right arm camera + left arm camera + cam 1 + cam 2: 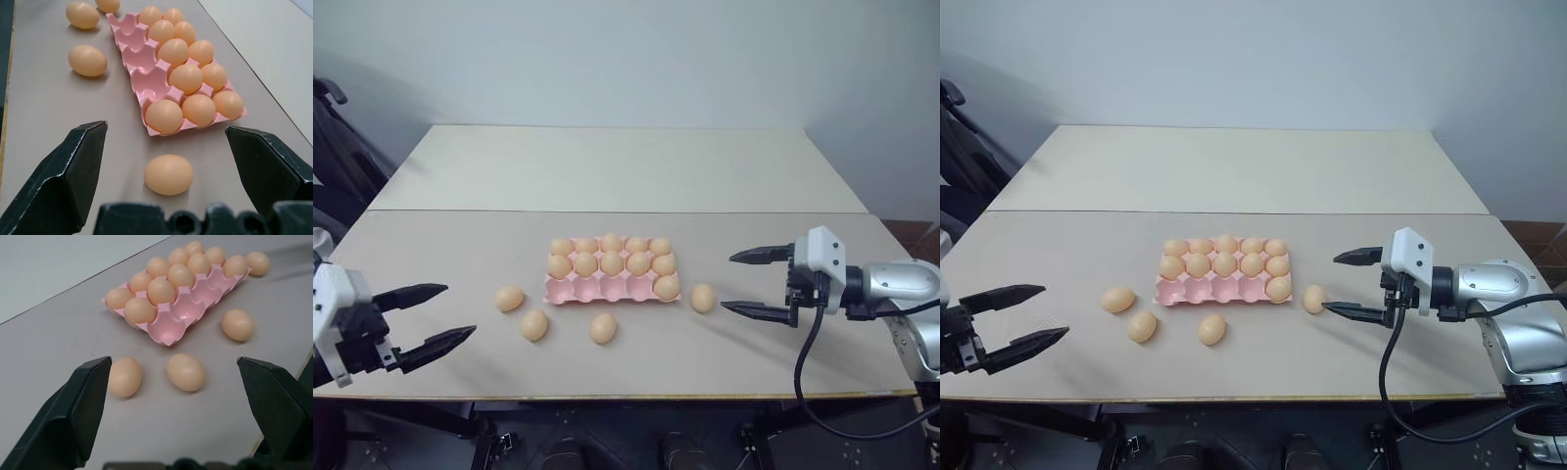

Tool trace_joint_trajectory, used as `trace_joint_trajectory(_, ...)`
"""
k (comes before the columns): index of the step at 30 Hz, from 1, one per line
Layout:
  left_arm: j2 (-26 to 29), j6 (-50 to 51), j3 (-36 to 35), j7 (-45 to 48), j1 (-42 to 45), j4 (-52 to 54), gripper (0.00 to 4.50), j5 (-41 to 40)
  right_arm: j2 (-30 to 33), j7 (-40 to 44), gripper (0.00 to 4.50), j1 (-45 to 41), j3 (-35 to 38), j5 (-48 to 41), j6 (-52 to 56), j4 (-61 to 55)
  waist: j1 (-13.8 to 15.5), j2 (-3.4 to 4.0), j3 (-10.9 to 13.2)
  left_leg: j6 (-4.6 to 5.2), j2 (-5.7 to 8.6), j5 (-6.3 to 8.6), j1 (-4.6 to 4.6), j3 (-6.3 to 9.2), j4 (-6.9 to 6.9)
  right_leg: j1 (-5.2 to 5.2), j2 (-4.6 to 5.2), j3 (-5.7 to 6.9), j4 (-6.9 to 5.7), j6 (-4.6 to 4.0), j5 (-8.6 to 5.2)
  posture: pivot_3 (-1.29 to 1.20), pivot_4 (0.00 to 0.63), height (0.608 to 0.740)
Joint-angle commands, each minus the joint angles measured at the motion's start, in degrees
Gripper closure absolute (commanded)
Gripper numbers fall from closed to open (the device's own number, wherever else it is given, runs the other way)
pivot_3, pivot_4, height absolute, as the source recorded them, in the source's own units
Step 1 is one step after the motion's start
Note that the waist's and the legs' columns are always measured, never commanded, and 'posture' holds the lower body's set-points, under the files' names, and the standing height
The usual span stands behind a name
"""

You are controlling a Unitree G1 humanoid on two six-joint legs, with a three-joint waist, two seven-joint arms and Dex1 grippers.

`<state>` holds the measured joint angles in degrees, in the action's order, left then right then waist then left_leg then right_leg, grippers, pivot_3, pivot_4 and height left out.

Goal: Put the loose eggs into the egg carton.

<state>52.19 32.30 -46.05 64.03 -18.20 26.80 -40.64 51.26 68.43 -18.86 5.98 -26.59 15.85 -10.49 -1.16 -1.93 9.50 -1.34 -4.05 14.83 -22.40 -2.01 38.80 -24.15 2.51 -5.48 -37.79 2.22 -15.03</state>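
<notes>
Hovering wide open over the table (431, 245), right gripper (1351, 284) faces the nearest loose egg (1313, 299) just beside the egg carton (607, 291) — apparently lined up for a first pick. Left gripper (435, 315), equally spread and empty, aimed toward three more loose eggs (534, 324) near the carton's front edge. Pale pink carton mid-table; back two rows full, four front cups empty. Eggs tan-orange, matte, alike.

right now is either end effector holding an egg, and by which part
Nothing is held: the left end effector and right end effector are both open and empty.
</notes>
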Motion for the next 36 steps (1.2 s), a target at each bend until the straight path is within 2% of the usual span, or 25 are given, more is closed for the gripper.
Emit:
trace_joint_trajectory(1,0.4,-0.8,-0.7,0.6,-0.1,1.3,0.02,-0.7,0.7,-0.4,0.00,-0.8,0.7,0.5,0.0,-1.1,-0.1,0.00,0.0,0.00,0.00,0.00,0.00,0.00,0.00,0.00,0.00,0.00,0.00,0.00,0.00,0.00,0.150,0.740)
trace_joint_trajectory(8,0.4,-0.7,1.5,0.2,1.1,1.6,0.02,-0.9,-2.4,-4.1,0.00,-2.1,-7.7,8.4,-0.6,0.8,-0.1,0.00,0.0,0.00,0.00,0.00,0.02,0.00,0.00,0.01,0.00,0.00,0.00,0.00,0.00,0.00,0.150,0.740)
trace_joint_trajectory(13,0.5,-0.7,2.6,0.0,2.2,1.6,0.02,-1.1,-6.6,-9.7,0.00,-6.1,-14.2,17.8,-1.8,7.9,-0.3,0.00,0.0,0.00,0.01,0.00,0.00,-0.01,0.01,-0.03,0.00,-0.01,-0.03,0.00,0.00,0.00,0.150,0.740)
trace_joint_trajectory(19,0.2,-0.5,2.3,0.0,1.8,2.1,0.02,-1.1,-9.6,-10.5,0.00,-9.0,-16.8,21.5,-4.0,14.9,-0.3,0.00,0.0,0.00,0.01,0.00,-0.03,-0.01,0.00,-0.04,0.00,0.00,0.00,-0.01,0.00,0.00,0.150,0.740)
trace_joint_trajectory(22,0.2,-0.5,2.1,-0.1,1.5,2.2,0.00,-1.1,-10.7,-9.7,0.61,-9.4,-16.6,21.2,-3.7,16.1,-0.2,0.00,0.0,0.00,0.01,0.00,-0.02,-0.01,0.00,-0.03,0.00,0.00,-0.01,-0.01,0.00,0.00,0.150,0.740)
trace_joint_trajectory(26,0.3,-0.4,1.9,-0.2,1.4,2.4,0.00,-1.1,-11.1,-8.9,1.84,-9.2,-16.2,21.2,-4.1,16.3,-0.3,0.00,0.0,0.00,0.01,0.00,-0.01,-0.01,0.00,-0.03,0.00,0.00,-0.02,-0.01,0.00,0.00,0.150,0.740)
trace_joint_trajectory(32,0.5,-0.7,1.9,0.0,1.7,2.0,0.00,-0.9,-11.7,-9.9,1.87,-10.6,-12.5,17.7,-2.2,10.8,-0.3,0.00,0.0,0.00,0.01,0.00,-0.01,-0.01,0.00,-0.03,0.00,-0.01,-0.03,-0.01,0.00,0.00,0.150,0.740)
trace_joint_trajectory(36,0.7,-0.9,2.8,0.0,2.4,1.7,0.00,-0.8,-15.7,-10.5,1.87,-13.9,-13.4,14.7,-0.2,5.9,-1.2,0.00,0.0,0.00,0.00,0.00,0.00,0.00,0.00,-0.04,-0.02,-0.01,-0.09,-0.01,0.00,0.00,0.150,0.740)
